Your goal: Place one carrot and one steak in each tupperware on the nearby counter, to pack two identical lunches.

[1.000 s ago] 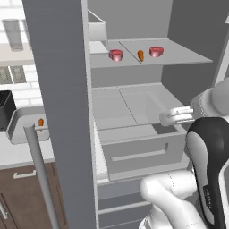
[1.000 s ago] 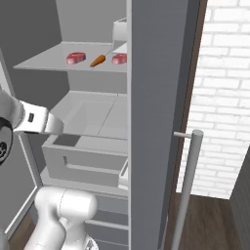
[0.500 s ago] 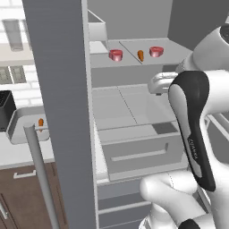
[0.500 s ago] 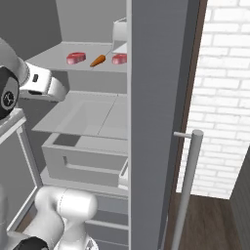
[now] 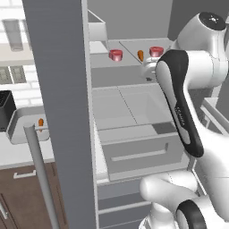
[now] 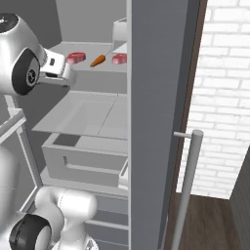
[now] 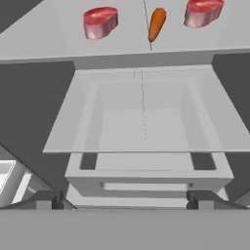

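Inside the open fridge, the upper shelf holds two steaks with a carrot between them. The left base view shows the same steaks and carrot; so does the right base view, with steaks and carrot. My gripper is open and empty, its fingertips wide apart, hovering in front of the fridge just below shelf height. On the counter at left, a tupperware holds another carrot.
The fridge door with its bar handle stands open between the fridge and the counter. Below the upper shelf are a glass shelf and a grey drawer. A black toaster sits beside the tupperware.
My arm has swung upward, lifting the hand from drawer level to just below the upper shelf. The gripper stayed open. Food has not moved.
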